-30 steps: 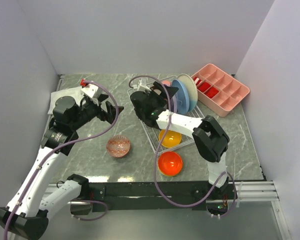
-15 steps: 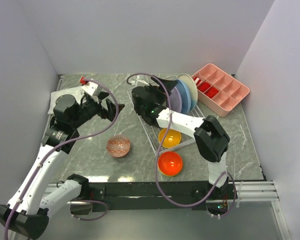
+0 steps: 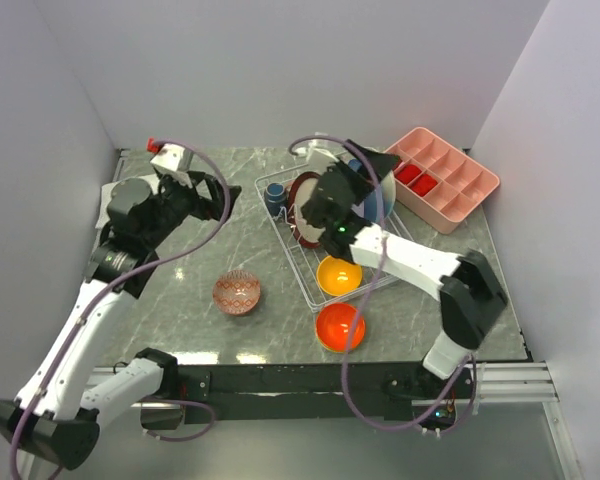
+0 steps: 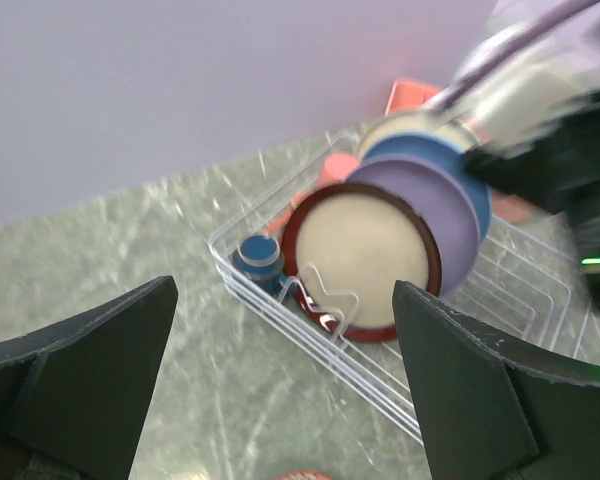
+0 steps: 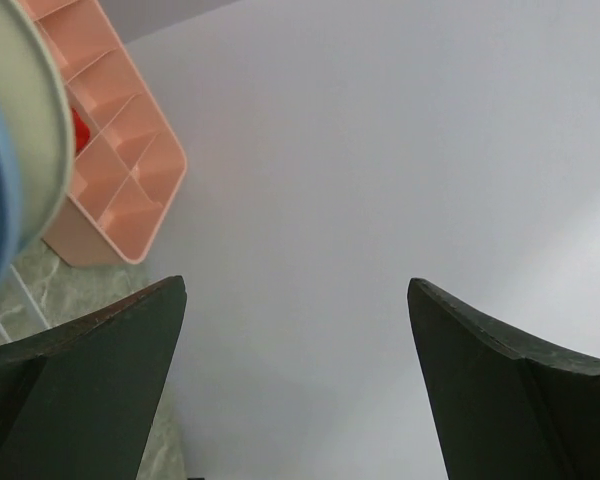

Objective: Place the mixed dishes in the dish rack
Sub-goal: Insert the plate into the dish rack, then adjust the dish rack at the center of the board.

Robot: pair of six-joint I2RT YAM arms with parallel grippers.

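Plates point(image 4: 362, 255) stand up in the dish rack point(image 4: 330, 350).
The left end effector point(image 4: 285, 380) and right end effector point(image 5: 295, 380) are both wide open, holding nothing.

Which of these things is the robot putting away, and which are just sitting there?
For the job:
dish rack, dark-red-rimmed plate, lavender plate, blue plate, cream plate, navy cup, orange-yellow bowl, red-orange bowl, patterned pink bowl

Just lying about:
pink compartment tray
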